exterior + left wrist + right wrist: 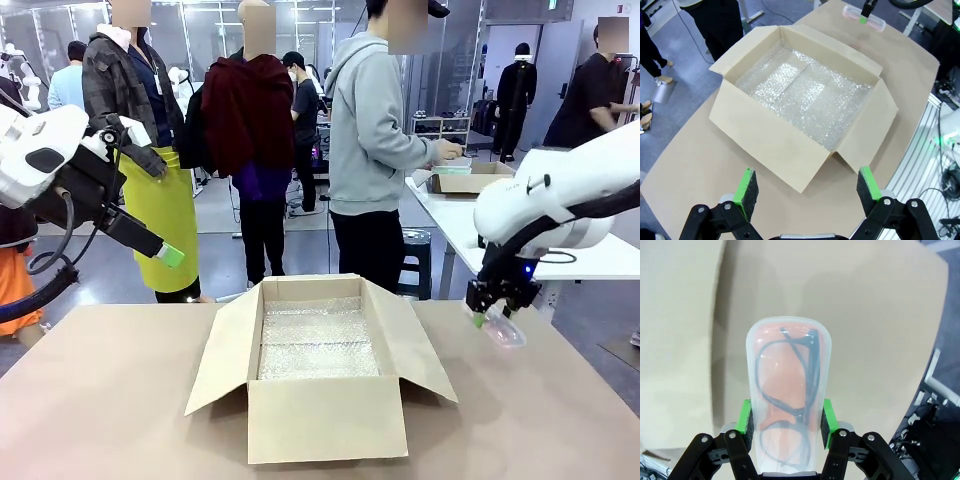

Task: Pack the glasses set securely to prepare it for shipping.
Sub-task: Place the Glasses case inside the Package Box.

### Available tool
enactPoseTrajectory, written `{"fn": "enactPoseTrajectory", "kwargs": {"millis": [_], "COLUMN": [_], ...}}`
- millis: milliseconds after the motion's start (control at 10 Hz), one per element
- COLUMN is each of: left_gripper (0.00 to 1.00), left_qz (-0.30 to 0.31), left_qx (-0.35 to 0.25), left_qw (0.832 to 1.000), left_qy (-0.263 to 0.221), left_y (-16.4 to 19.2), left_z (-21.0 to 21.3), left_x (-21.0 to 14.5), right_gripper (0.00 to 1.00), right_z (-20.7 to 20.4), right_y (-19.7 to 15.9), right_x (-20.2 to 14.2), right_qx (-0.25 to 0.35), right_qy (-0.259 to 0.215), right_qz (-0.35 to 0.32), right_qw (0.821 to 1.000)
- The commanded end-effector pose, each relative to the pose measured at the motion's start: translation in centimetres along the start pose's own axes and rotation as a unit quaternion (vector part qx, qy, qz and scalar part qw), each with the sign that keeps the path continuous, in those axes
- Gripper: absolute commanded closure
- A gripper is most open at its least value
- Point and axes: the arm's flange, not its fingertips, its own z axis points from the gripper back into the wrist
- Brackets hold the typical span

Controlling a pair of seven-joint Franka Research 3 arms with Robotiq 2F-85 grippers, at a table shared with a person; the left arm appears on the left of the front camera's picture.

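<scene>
Holds the pink glasses case [787, 360] by its middle in the right tool [786, 422], left tool [802, 187] wide; could pivot loose, smooth shell overhanging on both sides of the fingers.

L arm [60, 170] raised, jaws wide | R arm [560, 195] low, jaws clamped

pale pink glasses case [787, 365], rounded rectangle, clear top, dark-framed spectacles [796, 412] inside. Pinched across narrow sides by right gripper [786, 416], tilted, over table's [100, 400] far right edge.
</scene>
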Motion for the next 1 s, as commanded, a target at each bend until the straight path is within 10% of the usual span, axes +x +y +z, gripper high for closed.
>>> {"fn": "enactPoseTrajectory", "kwargs": {"millis": [0,300,600,900], "left_gripper": [0.00,0.00,0.00,0.00], "left_qz": [0.001,0.001,0.001,0.001], "left_qx": [-0.003,-0.003,-0.003,-0.003], "left_qw": [1.000,1.000,1.000,1.000], "left_qy": [-0.003,-0.003,-0.003,-0.003], "left_y": [0.1,0.1,0.1,0.1], "left_z": [0.2,0.2,0.2,0.2], "left_x": [0.0,0.0,0.0,0.0], "right_gripper": [0.76,0.76,0.76,0.76], "right_z": [3.0,7.8,8.7,7.1], "right_y": [3.0,9.4,18.3,23.4], "right_x": [-0.4,0.6,2.1,2.8], "right_qx": [0.003,0.010,0.041,0.042], "right_qy": [-0.015,-0.023,0.064,0.080], "right_qz": [0.071,0.279,0.553,0.612], "right_qw": [0.997,0.960,0.830,0.786]}}
